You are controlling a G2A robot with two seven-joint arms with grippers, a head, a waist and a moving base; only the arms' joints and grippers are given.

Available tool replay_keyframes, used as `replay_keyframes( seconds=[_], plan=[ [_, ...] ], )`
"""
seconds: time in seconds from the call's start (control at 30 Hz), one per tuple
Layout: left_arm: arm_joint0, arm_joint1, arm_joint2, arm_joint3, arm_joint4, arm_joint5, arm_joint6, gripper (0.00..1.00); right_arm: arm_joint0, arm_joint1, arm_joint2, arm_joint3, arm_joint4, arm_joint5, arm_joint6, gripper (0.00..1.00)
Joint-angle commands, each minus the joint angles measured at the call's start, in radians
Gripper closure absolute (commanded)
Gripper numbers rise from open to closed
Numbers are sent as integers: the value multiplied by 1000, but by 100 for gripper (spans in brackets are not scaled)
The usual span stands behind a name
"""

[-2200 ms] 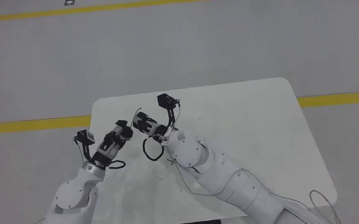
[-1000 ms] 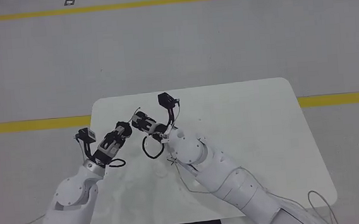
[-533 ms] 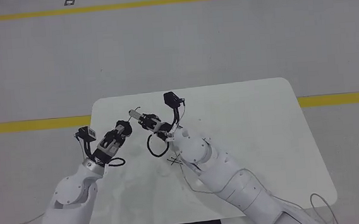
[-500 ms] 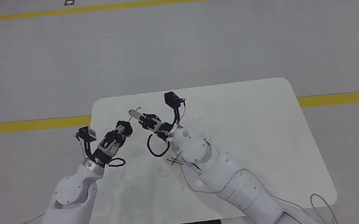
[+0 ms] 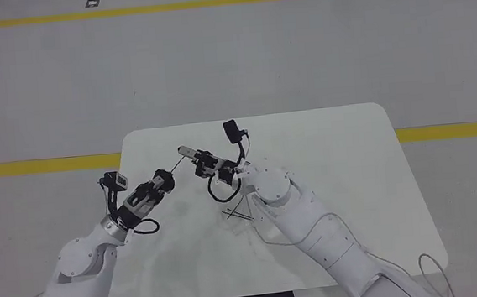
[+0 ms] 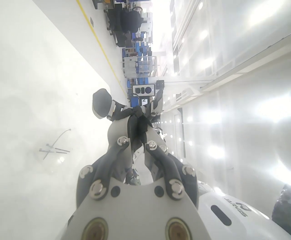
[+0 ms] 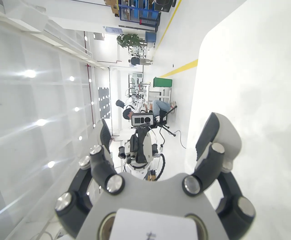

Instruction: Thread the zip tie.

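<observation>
Two grippers face each other left of centre over the white table [image 5: 347, 140]: the left gripper [image 5: 163, 180], clamped tight, holds a thin zip tie [image 5: 173, 162] slanting up toward the right gripper [image 5: 189, 156], spread wide and empty. Lower centre, spare zip ties [image 5: 235, 214] lie loose.

The smooth white rounded counter [image 5: 349, 165] stands on a pale grey floor [image 5: 298, 51] crossed by two yellow stripes [image 5: 210, 1]. The left pincer [image 5: 164, 181] has black fingers and black links studded with silver bolts, all on a light grey wrist plate. The right pincer [image 7: 159, 134] has dark grey pads backed in white, with black links and the same silver bolts. A thin black zip tie [image 5: 173, 164] shows as a dark line against the white counter beside the left pincer. More loose black zip ties [image 5: 237, 213] lie crossed on the white surface.
</observation>
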Motion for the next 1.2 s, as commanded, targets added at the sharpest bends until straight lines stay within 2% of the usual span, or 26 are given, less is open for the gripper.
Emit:
replay_keyframes(
  seconds=[0.0, 0.13, 0.2, 0.23, 0.27, 0.33, 0.43, 0.53, 0.6, 0.63, 0.87, 0.93, 1.03, 1.13, 1.17],
  plan=[
    [0, 0, 0, 0, 0, 0, 1, 100, 0, 0, 0, 0, 0, 0, 0, 0],
    [-6, 0, 3, 2, 8, 14, 15, 100, 0, 0, 0, 0, 0, 0, 0, 0],
    [-10, 5, -8, 6, -7, 44, -22, 100, -24, 4, 20, -8, 28, -21, -7, 0],
    [-11, 7, -14, 6, -16, 58, -56, 100, -32, 8, 30, -8, 33, -30, 3, 0],
    [-13, 14, -34, 16, -32, 80, -132, 100, -51, 14, 51, -5, 68, -34, 35, 0],
    [-19, 22, -52, 31, -41, 107, -203, 100, -66, 19, 77, -5, 130, -20, 87, 0],
    [-35, 37, -85, 66, -43, 145, -361, 100, -96, 38, 129, -13, 143, -42, 148, 0],
    [-63, 48, -102, 133, -98, 194, -491, 100, -122, 56, 161, -21, 135, -74, 246, 0],
    [-85, 55, -98, 174, -89, 181, -584, 100, -134, 66, 173, -23, 116, -109, 289, 0],
    [-95, 57, -97, 190, -89, 180, -605, 100, -134, 66, 173, -23, 116, -109, 289, 0],
    [-99, 58, -98, 193, -83, 173, -606, 100, -134, 66, 173, -23, 116, -109, 289, 0],
    [-100, 57, -76, 182, -75, 183, -597, 100, -138, 66, 171, -23, 119, -110, 288, 0],
    [-108, 58, -53, 173, -96, 205, -607, 100, -142, 68, 172, -2, 184, -111, 341, 0],
    [-120, 60, -41, 180, -154, 240, -627, 100, -126, 72, 183, 50, 266, -109, 431, 0],
    [-126, 63, -45, 190, -157, 235, -627, 100, -123, 72, 186, 70, 317, -120, 470, 0]
  ],
)
